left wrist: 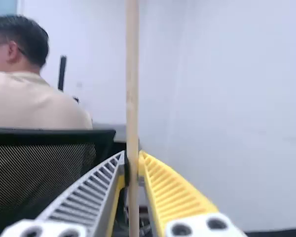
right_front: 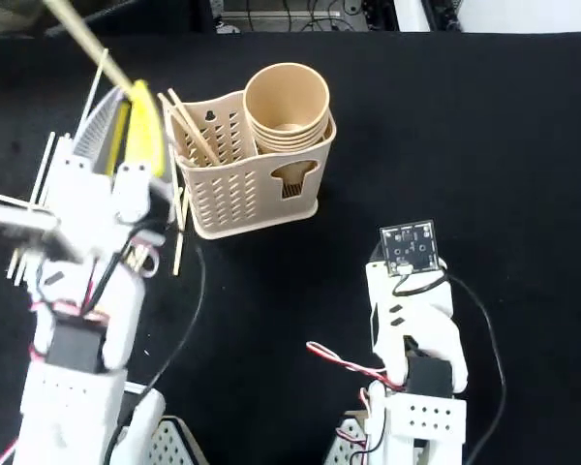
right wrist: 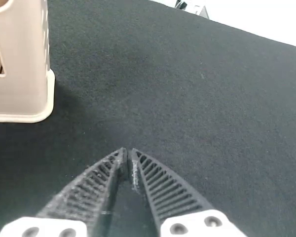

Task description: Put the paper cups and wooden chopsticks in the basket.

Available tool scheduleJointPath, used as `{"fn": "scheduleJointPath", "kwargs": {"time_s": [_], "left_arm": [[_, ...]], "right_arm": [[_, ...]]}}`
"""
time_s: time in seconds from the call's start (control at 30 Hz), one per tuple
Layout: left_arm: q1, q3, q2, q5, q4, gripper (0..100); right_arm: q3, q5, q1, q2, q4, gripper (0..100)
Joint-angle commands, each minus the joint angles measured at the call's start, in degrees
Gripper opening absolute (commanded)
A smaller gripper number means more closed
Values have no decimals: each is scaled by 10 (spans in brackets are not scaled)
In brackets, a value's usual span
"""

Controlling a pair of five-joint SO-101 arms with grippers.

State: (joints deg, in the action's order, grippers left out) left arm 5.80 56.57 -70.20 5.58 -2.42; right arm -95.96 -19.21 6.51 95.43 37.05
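Black cloth tabletop [right_front: 484,145] under both arms. Left gripper [left wrist: 131,160] has its yellow and grey ribbed fingers [left wrist: 167,190] pinched tight on a long pale wooden chopstick [left wrist: 132,74], which pokes out well past the fingertips and is held up off the table. Just beside those fingers sits the beige slotted plastic basket [right_front: 242,189]. It's got a stack of tan paper cups [right_front: 287,97] in the compartment farther from them and a few wooden chopsticks [right_front: 189,126] leaning in the nearer one. Some loose sticks [right_front: 180,228] lie by the basket's corner. Right gripper [right wrist: 127,154] has black fingers, tips together on nothing, low over the cloth, with the basket well off to one side.
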Motion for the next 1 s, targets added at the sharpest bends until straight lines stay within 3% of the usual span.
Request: {"fn": "scheduleJointPath", "kwargs": {"time_s": [0.0,0.23,0.37,0.53,0.67,0.77,0.87,0.97], "left_arm": [[17,-57,113,3,9,29],[17,-34,197,2,8,34],[14,-14,196,13,-2,152],[-26,-88,164,44,-166,195],[-127,-202,152,61,-354,199],[-239,-257,196,82,-453,199],[-338,-281,282,81,-474,199],[-377,-303,386,40,-474,199]], "right_arm": [[3,-4,-4,7,-11,13],[3,-4,-4,7,-12,13],[3,-4,-4,7,-12,13],[3,-4,-4,7,-12,13],[3,-4,-4,7,-12,13],[4,-4,-4,7,-12,13],[4,-4,-6,7,-12,13],[4,-4,-6,7,-12,13]]}}
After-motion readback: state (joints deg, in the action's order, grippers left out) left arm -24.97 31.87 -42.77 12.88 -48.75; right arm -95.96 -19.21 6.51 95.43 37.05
